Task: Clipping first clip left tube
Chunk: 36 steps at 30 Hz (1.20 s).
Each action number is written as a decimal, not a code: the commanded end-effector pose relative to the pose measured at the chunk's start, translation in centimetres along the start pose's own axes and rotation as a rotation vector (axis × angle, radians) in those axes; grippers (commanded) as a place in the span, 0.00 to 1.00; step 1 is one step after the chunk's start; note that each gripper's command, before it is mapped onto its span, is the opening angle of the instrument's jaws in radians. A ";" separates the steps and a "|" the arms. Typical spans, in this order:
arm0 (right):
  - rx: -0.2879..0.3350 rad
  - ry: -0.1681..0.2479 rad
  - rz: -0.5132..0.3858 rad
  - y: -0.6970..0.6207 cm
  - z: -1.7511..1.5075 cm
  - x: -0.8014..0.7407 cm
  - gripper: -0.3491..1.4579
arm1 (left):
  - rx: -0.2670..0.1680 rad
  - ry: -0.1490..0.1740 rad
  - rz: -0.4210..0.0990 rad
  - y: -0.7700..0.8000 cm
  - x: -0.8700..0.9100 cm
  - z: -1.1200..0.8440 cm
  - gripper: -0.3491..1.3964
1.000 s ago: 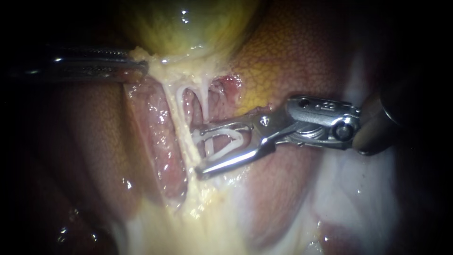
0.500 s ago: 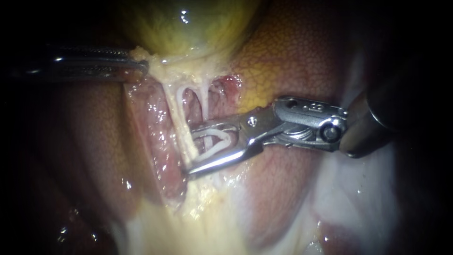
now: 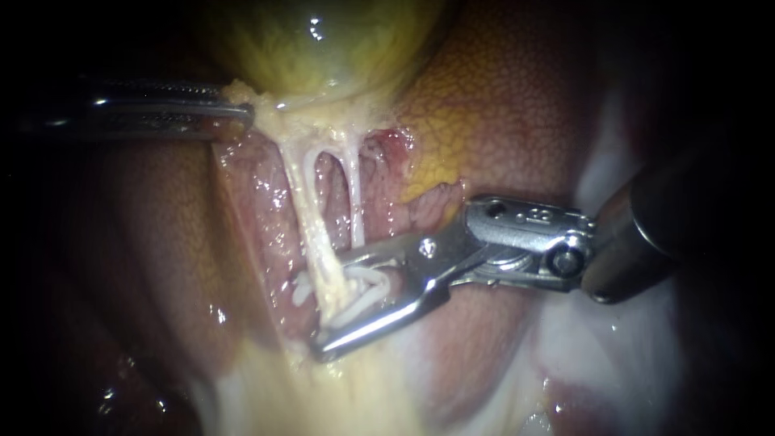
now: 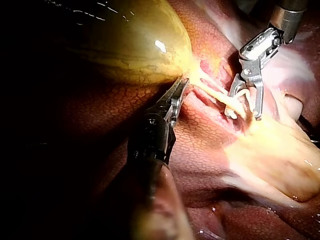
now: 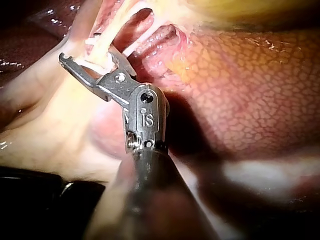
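Here, the tool of the right instrument (image 3: 329,307) stands with its jaws wide open, holding a white clip (image 3: 367,291) between them. The clip straddles the left tube (image 3: 303,190) low on its length, close to where it meets the pale yellow tissue (image 3: 339,387). The right tube (image 3: 355,202) runs just beside it, down to the upper jaw. Both tubes rise to the gallbladder (image 3: 323,40), whose narrow end the left instrument (image 3: 238,113) grips with closed jaws. Mottled liver (image 3: 500,105) lies around.
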 end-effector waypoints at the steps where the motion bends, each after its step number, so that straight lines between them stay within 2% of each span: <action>1: 0.002 -0.001 0.000 -0.02 0.02 0.00 0.42 | 0.000 0.000 0.000 0.00 0.00 0.00 0.00; 8: 0.042 -0.014 -0.004 -0.11 0.13 0.00 0.40 | 0.000 0.000 0.000 0.00 0.00 0.00 0.00; 14: 0.045 -0.015 -0.006 -0.13 0.17 0.00 0.34 | 0.000 0.000 0.000 0.00 0.00 -0.01 0.00; 24: 0.035 -0.008 -0.011 -0.13 0.15 0.01 0.15 | 0.000 0.000 0.000 0.00 0.00 -0.01 0.00; 28: 0.019 -0.001 -0.010 -0.15 0.11 0.05 0.00 | -0.001 0.000 0.000 0.00 0.00 -0.01 0.00; 36: 0.015 0.004 0.007 -0.14 0.04 0.14 0.00 | -0.001 0.000 0.000 0.00 0.00 -0.01 0.00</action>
